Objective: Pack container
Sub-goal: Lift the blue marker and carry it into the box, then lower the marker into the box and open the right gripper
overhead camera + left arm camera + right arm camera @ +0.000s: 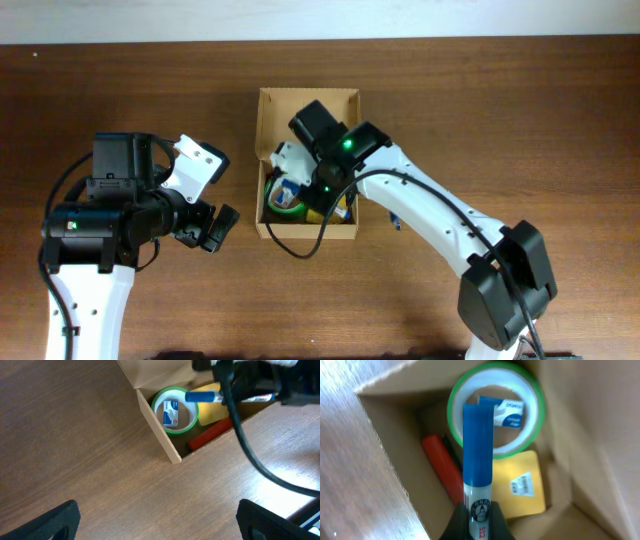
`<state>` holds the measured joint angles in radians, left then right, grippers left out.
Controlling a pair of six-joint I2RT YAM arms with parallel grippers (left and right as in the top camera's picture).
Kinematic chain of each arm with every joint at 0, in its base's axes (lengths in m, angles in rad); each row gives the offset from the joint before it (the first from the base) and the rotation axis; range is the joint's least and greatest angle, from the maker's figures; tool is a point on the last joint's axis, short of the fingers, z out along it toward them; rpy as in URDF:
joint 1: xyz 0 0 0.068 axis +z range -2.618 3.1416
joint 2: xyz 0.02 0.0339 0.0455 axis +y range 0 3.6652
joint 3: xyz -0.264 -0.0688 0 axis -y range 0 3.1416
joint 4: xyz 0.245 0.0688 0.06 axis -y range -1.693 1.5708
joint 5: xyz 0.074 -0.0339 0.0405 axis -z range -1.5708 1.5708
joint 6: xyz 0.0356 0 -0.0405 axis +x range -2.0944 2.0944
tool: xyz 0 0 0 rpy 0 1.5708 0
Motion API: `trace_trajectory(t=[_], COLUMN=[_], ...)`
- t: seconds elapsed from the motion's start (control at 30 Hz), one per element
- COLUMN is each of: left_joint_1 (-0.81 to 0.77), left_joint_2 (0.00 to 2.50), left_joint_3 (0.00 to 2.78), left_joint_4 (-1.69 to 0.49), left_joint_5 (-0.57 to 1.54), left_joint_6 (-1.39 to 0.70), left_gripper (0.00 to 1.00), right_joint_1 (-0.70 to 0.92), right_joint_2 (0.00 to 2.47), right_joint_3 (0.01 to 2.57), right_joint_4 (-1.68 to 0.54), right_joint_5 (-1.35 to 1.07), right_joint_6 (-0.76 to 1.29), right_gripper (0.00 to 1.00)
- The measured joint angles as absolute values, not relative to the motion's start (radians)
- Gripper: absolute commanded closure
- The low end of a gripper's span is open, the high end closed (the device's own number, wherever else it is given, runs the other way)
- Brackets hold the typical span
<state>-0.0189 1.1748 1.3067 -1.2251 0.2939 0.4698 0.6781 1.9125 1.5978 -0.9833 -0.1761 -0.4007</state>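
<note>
The container (262,150), an open tan cardboard box, stands mid-table. Inside lie a green tape roll (495,410) around a small blue-and-white packet, a yellow box (522,485) and a red stick-shaped item (445,467). My right gripper (479,520) hangs over the box interior, shut on a white marker with a blue cap (478,460) that points toward the tape roll. From above, that gripper (322,188) covers much of the contents. My left gripper (215,228) stands open over bare table left of the box, with nothing between its fingers (50,522).
In the left wrist view the box's near wall (160,430) and corner show, with the tape roll (175,409) and red item (210,434) inside. The right arm's black cable (245,445) drapes across the box's near wall. Wooden table (150,100) surrounds the box.
</note>
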Motion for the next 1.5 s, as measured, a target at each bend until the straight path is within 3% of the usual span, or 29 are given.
trace_trajectory(t=[0.23, 0.8, 0.83, 0.93, 0.97, 1.5], left_joint_1=[-0.019, -0.019, -0.019, -0.019, -0.019, -0.019], left_joint_2=[1.175, 1.175, 1.175, 1.175, 1.175, 1.175], left_joint_3=[1.307, 1.307, 1.307, 1.307, 1.307, 1.307], left_joint_4=[-1.225, -1.225, -1.225, -1.225, -1.225, -1.225], left_joint_5=[0.294, 0.294, 0.294, 0.294, 0.294, 0.294], left_joint_6=[0.470, 0.470, 0.470, 0.470, 0.470, 0.470], left_gripper=[0.00, 0.00, 0.00, 0.00, 0.00, 0.00], right_joint_1=[0.685, 0.719, 0.719, 0.719, 0.719, 0.719], right_joint_2=[1.913, 1.913, 1.913, 1.913, 1.913, 1.913], right_joint_3=[1.521, 1.495, 1.495, 1.495, 1.495, 1.498], right_joint_4=[-0.918, -0.933, -0.933, -0.933, -0.933, -0.933], right_joint_5=[-0.183, -0.186, -0.186, -0.187, -0.187, -0.177], right_joint_6=[-0.428, -0.734, -0.742, -0.761, -0.763, -0.726], right_gripper=[0.96, 0.96, 0.94, 0.74, 0.72, 0.71])
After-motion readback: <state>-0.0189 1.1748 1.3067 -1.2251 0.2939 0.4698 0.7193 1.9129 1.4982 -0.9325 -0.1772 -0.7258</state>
